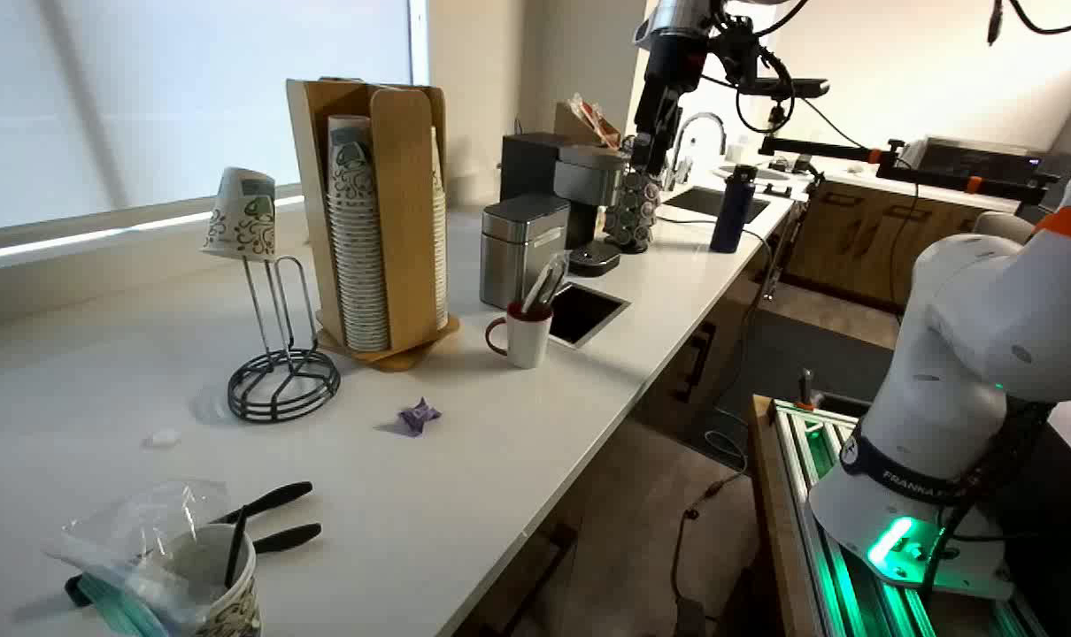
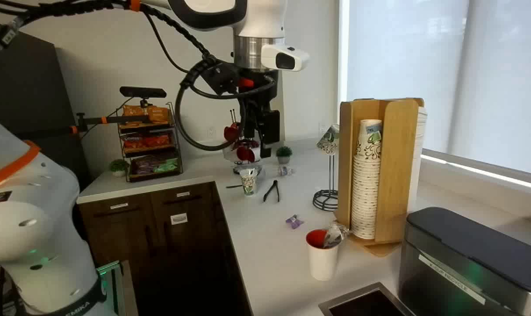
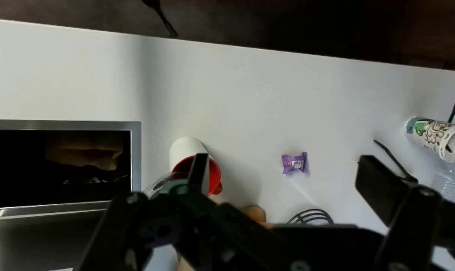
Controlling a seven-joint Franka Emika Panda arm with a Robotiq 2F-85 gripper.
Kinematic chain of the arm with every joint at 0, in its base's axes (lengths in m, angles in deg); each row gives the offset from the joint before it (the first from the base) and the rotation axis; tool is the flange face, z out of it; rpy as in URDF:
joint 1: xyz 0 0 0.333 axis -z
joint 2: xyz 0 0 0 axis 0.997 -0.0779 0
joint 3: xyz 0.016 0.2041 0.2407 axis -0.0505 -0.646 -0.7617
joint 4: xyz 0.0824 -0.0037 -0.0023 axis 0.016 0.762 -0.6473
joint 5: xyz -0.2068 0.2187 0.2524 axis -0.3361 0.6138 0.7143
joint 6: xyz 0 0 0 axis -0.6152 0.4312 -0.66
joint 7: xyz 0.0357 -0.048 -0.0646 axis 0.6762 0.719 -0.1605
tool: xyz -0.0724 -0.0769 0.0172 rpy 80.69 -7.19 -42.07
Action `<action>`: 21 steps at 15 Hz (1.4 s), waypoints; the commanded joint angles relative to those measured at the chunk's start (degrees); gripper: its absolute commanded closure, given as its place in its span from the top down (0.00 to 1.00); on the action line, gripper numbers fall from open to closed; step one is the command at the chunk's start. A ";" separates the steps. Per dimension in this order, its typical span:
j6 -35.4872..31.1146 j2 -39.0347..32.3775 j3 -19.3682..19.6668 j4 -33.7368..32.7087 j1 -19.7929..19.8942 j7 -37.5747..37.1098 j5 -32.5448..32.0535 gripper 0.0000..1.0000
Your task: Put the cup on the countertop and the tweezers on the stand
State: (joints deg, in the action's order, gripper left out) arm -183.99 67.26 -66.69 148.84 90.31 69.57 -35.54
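The cup (image 1: 242, 217) sits upside down and slightly tilted on top of the stand's rods, also in an exterior view (image 2: 328, 140). The black wire stand (image 1: 283, 385) is upright on the white countertop (image 1: 412, 522); the wrist view shows only part of its coiled base (image 3: 312, 215). The cup is hidden in the wrist view. The black tweezers (image 2: 275, 183) lie spread on the countertop, near a patterned cup with utensils; they also show in the wrist view (image 3: 395, 160). My gripper (image 3: 284, 165) is open and empty, high above the countertop, apart from cup and tweezers (image 1: 274, 500).
A wooden holder (image 1: 403, 221) with stacked cups stands beside the stand. A white mug with red inside (image 2: 322, 261), a purple candy (image 3: 295, 163) and a patterned cup with utensils and plastic (image 2: 249, 182) are on the countertop. A metal bin (image 1: 522, 248) stands by a square opening.
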 commanded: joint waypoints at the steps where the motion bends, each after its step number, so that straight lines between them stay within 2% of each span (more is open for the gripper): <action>1: 0.20 -0.41 -1.58 -0.14 2.02 0.76 0.81 1.00; 8: -20.34 -5.20 -7.06 -0.40 0.74 -4.84 4.30 1.00; 14: -31.44 -14.35 -11.37 -6.79 -5.07 -1.27 12.07 1.00; 16: -33.52 -18.35 -13.09 -10.73 -6.06 -0.74 11.66 1.00; 17: -32.42 -13.97 -12.94 -6.48 -4.66 -2.40 10.47 1.00; 21: -32.81 -15.49 -13.56 -7.72 -4.46 -2.63 10.44 1.00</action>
State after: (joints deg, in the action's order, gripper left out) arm -216.93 51.82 -79.65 141.22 85.23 66.89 -25.22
